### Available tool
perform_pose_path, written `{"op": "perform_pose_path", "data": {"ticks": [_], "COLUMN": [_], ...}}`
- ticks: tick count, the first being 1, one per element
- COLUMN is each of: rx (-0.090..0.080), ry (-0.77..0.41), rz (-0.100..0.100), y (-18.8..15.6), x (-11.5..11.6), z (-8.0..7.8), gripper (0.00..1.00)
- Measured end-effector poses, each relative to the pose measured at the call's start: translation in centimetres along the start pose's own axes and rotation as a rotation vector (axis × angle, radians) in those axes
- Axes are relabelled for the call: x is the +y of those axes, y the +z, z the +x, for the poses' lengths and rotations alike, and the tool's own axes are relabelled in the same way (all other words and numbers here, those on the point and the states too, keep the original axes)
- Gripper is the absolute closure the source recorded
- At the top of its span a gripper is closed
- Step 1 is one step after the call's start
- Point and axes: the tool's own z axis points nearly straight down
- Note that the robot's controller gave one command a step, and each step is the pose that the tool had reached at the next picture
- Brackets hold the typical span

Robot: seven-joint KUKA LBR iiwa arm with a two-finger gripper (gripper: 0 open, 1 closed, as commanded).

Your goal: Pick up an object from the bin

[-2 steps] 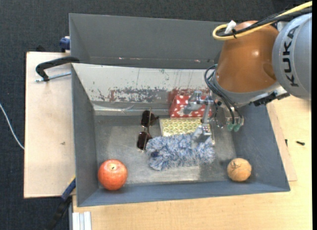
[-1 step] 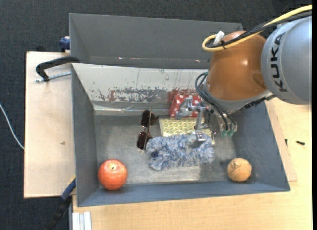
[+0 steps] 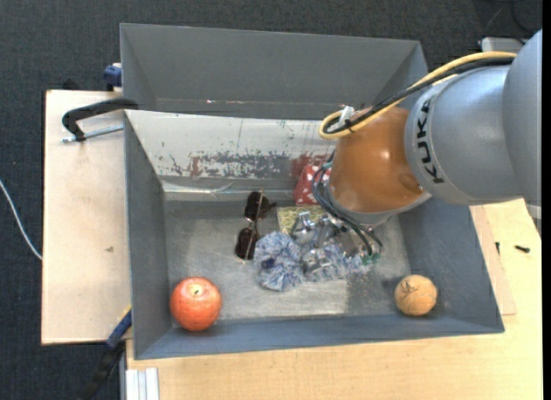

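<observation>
Gripper (image 3: 330,243) is sitting low at the crumpled blue-and-white cloth (image 3: 282,267) in the middle of the bin (image 3: 143,243). Nothing is being lifted yet, and I cannot tell whether it is spread or pinching.

The one word that can be read is "KUKA", in dark capitals running sideways on the grey casing of the arm (image 3: 482,132), above and to the right of the gripper (image 3: 331,248). A red packet (image 3: 307,183) just above and to the left of the gripper carries some print, too small to make out. No numbers or signs are legible.
</observation>
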Motion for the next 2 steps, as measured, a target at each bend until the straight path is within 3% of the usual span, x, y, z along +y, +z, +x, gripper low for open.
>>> {"op": "perform_pose_path", "data": {"ticks": [1, 2], "rx": [0.000, -0.008], "ry": [0.000, -0.052], "rz": [0.000, 0.001], "y": [0.0, -15.8], "x": [0.0, 1.4], "z": [0.0, 0.3], "gripper": [1.00, 1.00]}}
